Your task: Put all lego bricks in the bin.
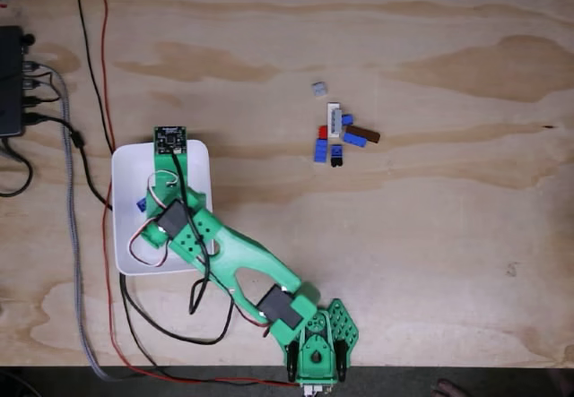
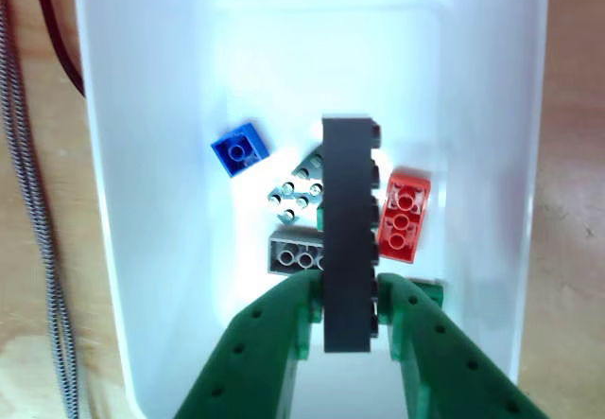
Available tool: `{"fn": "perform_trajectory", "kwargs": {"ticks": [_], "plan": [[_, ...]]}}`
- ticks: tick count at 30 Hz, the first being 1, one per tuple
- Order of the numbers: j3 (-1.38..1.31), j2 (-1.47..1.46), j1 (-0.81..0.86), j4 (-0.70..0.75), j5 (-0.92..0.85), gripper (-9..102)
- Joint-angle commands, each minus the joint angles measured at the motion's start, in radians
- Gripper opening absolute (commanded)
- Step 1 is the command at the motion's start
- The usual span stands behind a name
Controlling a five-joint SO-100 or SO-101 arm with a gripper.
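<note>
In the other view my green gripper (image 2: 348, 287) is shut on a long dark grey lego brick (image 2: 348, 201), held inside the white bin (image 2: 132, 201). Below it on the bin floor lie a blue brick (image 2: 238, 148), a grey plate (image 2: 291, 196), a grey brick (image 2: 293, 252) and a red brick (image 2: 404, 214). In the fixed view the arm (image 1: 238, 258) reaches over the bin (image 1: 195, 159) at the left. A cluster of loose bricks lies on the table to the right: white (image 1: 334, 119), brown (image 1: 362, 133), red (image 1: 323, 133), blue (image 1: 320, 151) and a lone grey one (image 1: 319, 88).
The plywood table (image 1: 430, 236) is open to the right of the arm. Red and black cables (image 1: 94, 74) and a braided cable (image 1: 70, 200) run along the left side. A black box (image 1: 9, 79) sits at the left edge. The arm's base (image 1: 316, 343) stands at the front edge.
</note>
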Motion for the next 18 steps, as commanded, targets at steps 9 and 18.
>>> {"fn": "perform_trajectory", "kwargs": {"ticks": [9, 18], "plan": [[-0.152, 0.222, 0.353, 0.015, -0.040, 33], [0.272, -0.018, 0.950, -0.460, -0.525, 29]]}}
